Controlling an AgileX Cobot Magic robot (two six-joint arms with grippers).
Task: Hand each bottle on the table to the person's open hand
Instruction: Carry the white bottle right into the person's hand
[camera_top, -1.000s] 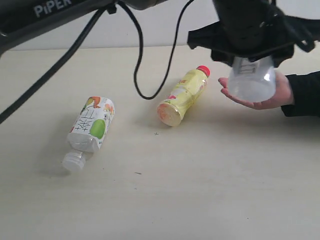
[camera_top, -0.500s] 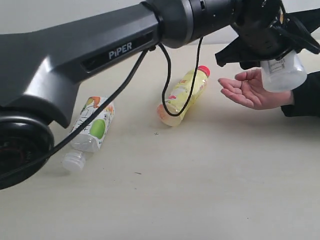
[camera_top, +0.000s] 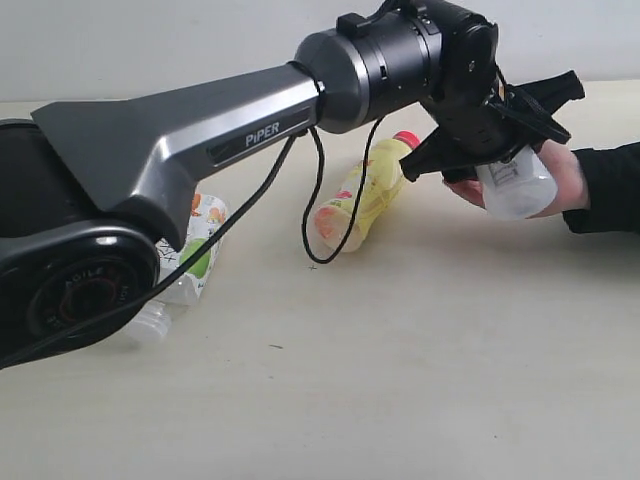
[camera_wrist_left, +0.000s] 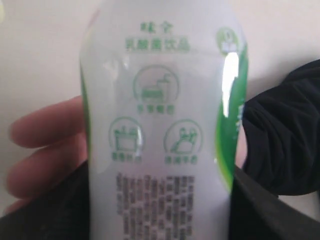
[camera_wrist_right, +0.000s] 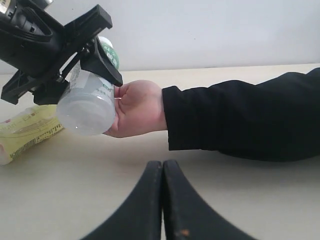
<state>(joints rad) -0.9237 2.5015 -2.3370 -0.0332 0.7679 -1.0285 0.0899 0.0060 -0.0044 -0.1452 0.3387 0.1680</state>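
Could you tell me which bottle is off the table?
The white bottle, held by the left gripper at the person's hand; the yellow bottle and the fruit-label bottle lie on the table.

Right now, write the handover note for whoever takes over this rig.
Left gripper: jaws shut on the white bottle, held at the person's hand.
Right gripper: jaws shut, empty, well above the table.
Yellow bottle and fruit-label bottle lie on the table, untouched.
Done: white bottle brought to the hand.
Left: release it, then hand over the two lying bottles.
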